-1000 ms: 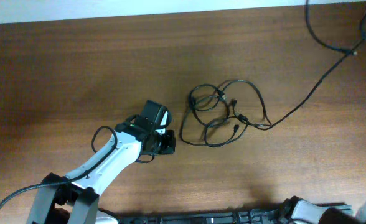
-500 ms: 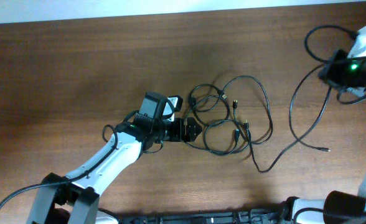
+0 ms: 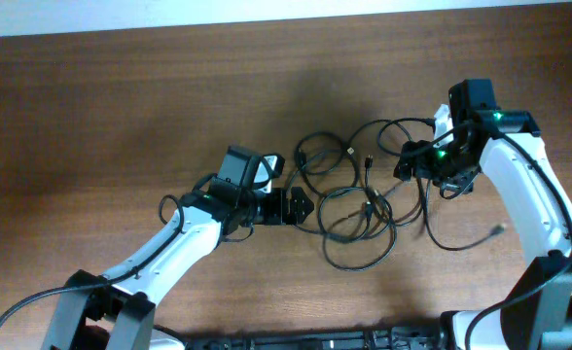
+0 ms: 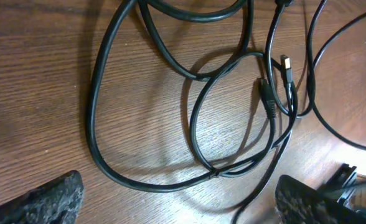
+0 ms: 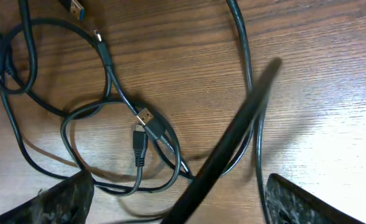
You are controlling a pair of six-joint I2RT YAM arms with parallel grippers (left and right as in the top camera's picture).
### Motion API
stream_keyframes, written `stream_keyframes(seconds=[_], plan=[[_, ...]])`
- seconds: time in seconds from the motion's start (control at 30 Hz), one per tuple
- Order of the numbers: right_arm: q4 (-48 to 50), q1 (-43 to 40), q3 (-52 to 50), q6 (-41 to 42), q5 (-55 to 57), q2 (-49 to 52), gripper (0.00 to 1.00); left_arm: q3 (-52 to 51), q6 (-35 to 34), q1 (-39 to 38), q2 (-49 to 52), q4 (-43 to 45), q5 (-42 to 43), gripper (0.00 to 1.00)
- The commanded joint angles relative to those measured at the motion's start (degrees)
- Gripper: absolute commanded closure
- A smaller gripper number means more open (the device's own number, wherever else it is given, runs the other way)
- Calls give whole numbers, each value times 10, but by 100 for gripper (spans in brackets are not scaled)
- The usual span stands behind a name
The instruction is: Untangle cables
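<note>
Thin black rubbery cables are lying as a loose tangle of overlapping round loops at mid-desk, between the two arms, on a brown wood-grain desk with a slight sheen. One strand is trailing off toward the right side and ending in a small pale plug tip, lying apart from the bunch. The left claw is sitting at the left edge of the tangle, released. In the left wrist view its rough, dark, gritty fingers are standing wide apart and are cut off by the bottom frame, with smooth glossy cables looping ahead of them and nothing pinched. The right claw is hovering at the upper right edge of the tangle, also released. In the right wrist view its grainy fingers are spread at the bottom corners. A gold-tipped flat plug and a small black plug are lying side by side in crossed loops. A blurred black cord is slanting across close to the lens, and it is too soft to tell which cord it is. A blue-tipped plug is getting cut off at the top edge.
</note>
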Motion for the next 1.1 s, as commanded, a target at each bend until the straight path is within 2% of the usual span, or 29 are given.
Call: stream_keyframes(seconds=[0.0, 0.07, 0.13, 0.2, 0.27, 0.3, 0.37, 0.43, 0.57, 0.67, 0.77, 0.83, 0.93, 1.0, 1.07], plan=[[-10, -1, 70, -2, -2, -9, 12, 3, 3, -2, 4, -1, 0, 1], [-26, 0, 137, -2, -7, -11, 12, 3, 3, -2, 4, -3, 0, 1], [-47, 7, 184, -2, -79, -11, 13, 3, 3, -2, 4, -5, -16, 1], [-73, 16, 175, -2, -79, -10, 12, 3, 3, -2, 4, -10, -38, 1], [-104, 42, 137, -7, -79, -10, 13, 3, -28, 0, 4, -45, -113, 1], [-92, 66, 107, -14, -79, -10, 13, 3, -68, 2, 4, -73, -167, 1], [-44, 115, 42, -19, -79, -10, 16, 3, -106, 13, 4, -102, -207, 1], [17, 164, -27, -19, -79, -10, 18, 3, -114, 27, 4, -124, -207, 1], [125, 259, -121, -17, -79, -9, 29, 3, -113, 81, 4, -157, -224, 1], [212, 310, -153, -2, -76, -5, 29, 3, -113, 102, 4, -166, -223, 1], [273, 339, -165, 100, -51, 20, 45, 3, -113, 102, 4, -181, -223, 1], [297, 347, -165, 132, -16, 49, 45, 3, -113, 101, 4, -189, -223, 1], [311, 347, -165, 155, -24, 104, 51, 3, -113, 101, 4, -190, -223, 1], [325, 347, -165, 155, -56, 119, 62, 3, -113, 101, 4, -190, -223, 1], [335, 345, -163, 155, -63, 118, 64, 3, -113, 101, 4, -190, -223, 1]])
